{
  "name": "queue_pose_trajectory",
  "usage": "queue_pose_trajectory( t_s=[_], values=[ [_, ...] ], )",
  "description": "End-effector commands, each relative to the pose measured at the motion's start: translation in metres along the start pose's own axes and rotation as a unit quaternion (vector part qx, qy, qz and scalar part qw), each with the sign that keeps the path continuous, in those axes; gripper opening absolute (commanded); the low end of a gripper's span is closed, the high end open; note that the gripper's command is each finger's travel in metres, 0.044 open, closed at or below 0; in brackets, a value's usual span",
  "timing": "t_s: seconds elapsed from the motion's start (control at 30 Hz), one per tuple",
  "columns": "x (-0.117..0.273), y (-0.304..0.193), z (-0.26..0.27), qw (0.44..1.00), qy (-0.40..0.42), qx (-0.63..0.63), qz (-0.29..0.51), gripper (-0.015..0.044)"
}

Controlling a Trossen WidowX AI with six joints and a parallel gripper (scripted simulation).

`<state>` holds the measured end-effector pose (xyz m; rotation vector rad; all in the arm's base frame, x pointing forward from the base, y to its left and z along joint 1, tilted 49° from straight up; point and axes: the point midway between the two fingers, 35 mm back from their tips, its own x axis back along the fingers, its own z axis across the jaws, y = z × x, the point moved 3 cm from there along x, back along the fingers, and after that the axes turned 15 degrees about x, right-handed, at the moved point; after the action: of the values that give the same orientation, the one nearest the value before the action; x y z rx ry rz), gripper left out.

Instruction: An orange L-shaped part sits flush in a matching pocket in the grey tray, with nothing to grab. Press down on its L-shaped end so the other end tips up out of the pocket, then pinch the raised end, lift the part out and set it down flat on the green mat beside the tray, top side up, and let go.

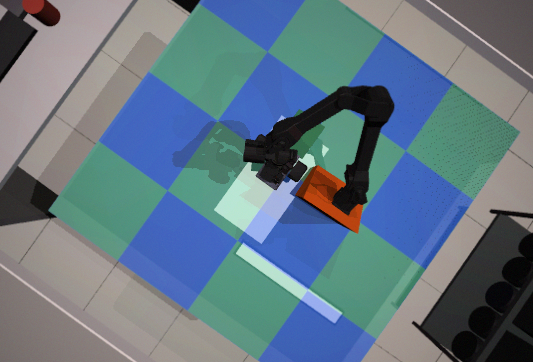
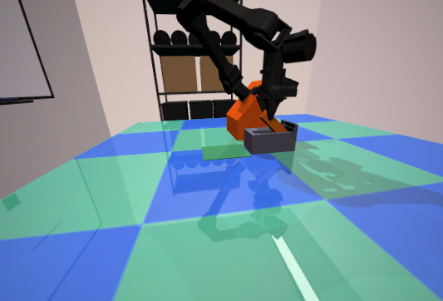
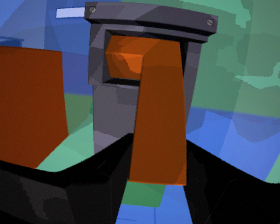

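The orange L-shaped part (image 2: 274, 123) (image 3: 161, 110) slants down from my gripper (image 2: 270, 116) (image 3: 155, 142), its narrow end raised. My gripper is shut on that raised end, with one black finger on each side of it. The L-shaped end is low, at the pocket of the grey tray (image 2: 270, 143) (image 3: 111, 110); whether it still touches the pocket I cannot tell. In the top view the arm hides the part and most of the tray. The green mat (image 2: 223, 152) (image 1: 312, 136) lies flat beside the tray, with nothing on it that I can see.
An orange angled block (image 1: 308, 192) (image 2: 235, 125) (image 3: 26, 105) stands close to the tray, with a lower section of the black arm at it. A raised lip with screws runs along one end of the tray. The floor is blue and green checkered and reflective.
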<state>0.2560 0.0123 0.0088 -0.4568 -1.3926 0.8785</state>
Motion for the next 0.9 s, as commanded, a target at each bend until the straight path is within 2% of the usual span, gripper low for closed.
queue_pose_trajectory(
  t_s=[0.0, 0.87],
  values=[
    [0.010, 0.000, -0.002, 1.000, -0.007, -0.004, -0.006, 0.0000],
    [0.051, 0.000, -0.002, 1.000, -0.007, -0.004, -0.007, 0.0000]
  ],
)
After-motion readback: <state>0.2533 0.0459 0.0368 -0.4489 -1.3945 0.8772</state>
